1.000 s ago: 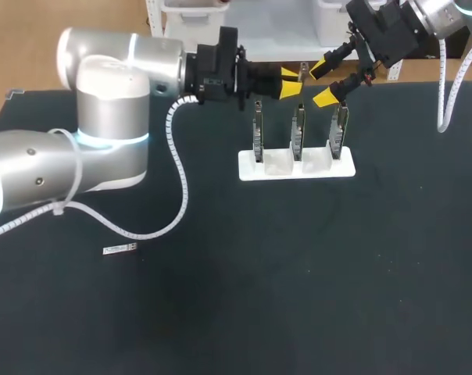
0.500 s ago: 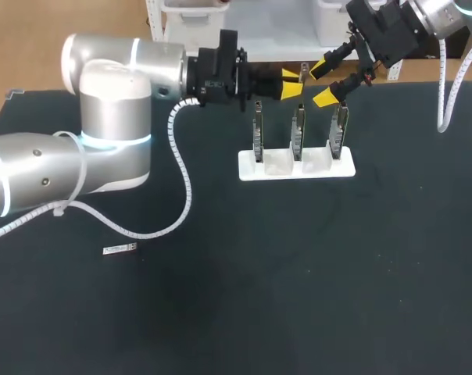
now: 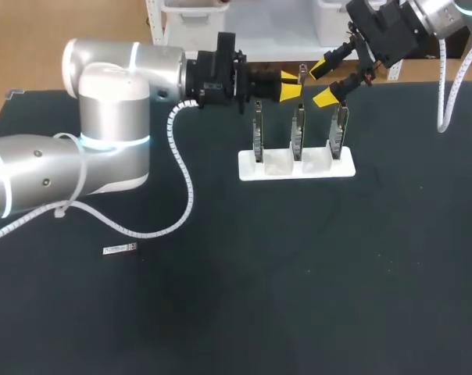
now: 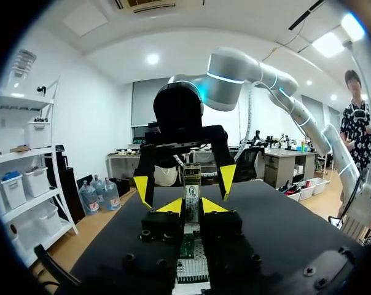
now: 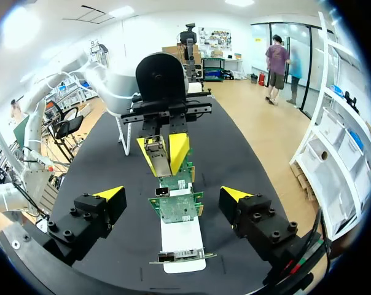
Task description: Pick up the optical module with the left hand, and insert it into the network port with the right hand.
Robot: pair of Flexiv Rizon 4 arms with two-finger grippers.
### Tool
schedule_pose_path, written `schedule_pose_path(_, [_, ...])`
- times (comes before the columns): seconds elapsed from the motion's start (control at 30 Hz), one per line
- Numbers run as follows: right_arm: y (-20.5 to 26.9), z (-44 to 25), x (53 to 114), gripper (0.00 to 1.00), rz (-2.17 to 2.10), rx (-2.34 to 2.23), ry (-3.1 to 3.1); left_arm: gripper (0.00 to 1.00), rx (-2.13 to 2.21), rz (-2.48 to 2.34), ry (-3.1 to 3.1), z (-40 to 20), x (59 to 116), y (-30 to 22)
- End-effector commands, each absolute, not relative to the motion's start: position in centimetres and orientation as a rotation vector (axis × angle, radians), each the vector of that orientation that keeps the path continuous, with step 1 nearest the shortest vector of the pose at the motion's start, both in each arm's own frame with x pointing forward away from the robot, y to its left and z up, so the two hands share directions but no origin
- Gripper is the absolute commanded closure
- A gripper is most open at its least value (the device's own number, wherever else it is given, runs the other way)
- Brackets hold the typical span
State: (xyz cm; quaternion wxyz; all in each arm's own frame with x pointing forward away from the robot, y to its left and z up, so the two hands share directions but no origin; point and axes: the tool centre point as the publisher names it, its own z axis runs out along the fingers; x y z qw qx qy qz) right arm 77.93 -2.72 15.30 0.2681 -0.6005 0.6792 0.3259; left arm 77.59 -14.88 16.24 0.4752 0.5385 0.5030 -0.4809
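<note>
The black surface point(image 3: 298, 273) lies under both your arms. Your left arm point(image 3: 111, 117) comes in low over it, and your right arm point(image 3: 439, 12) comes in at the far corner. A white stand point(image 3: 296, 168) holds three upright port boards point(image 3: 298, 129). Your left gripper point(image 3: 289, 83) is clamped on the optical module point(image 4: 192, 190), above the stand. Your right gripper point(image 3: 322, 83), fingers spread wide, faces it. A second optical module lies well apart.

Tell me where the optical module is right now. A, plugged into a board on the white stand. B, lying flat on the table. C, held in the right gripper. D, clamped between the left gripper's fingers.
D: the optical module sits pinched between the yellow tips of the left gripper, while the right gripper faces it, open and empty.
</note>
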Motion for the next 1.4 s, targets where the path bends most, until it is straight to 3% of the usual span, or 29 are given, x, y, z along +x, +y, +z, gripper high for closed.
schedule_pose_path(0.03, [-2.72,15.31,77.81,0.0,0.876,-1.618,1.833,1.0,1.32,-1.193,1.216,15.84,78.33,-15.05])
schedule_pose_path(1.4, [-2.72,15.31,77.81,0.0,0.876,-1.618,1.833,1.0,1.325,-1.205,1.276,16.02,78.17,-14.91])
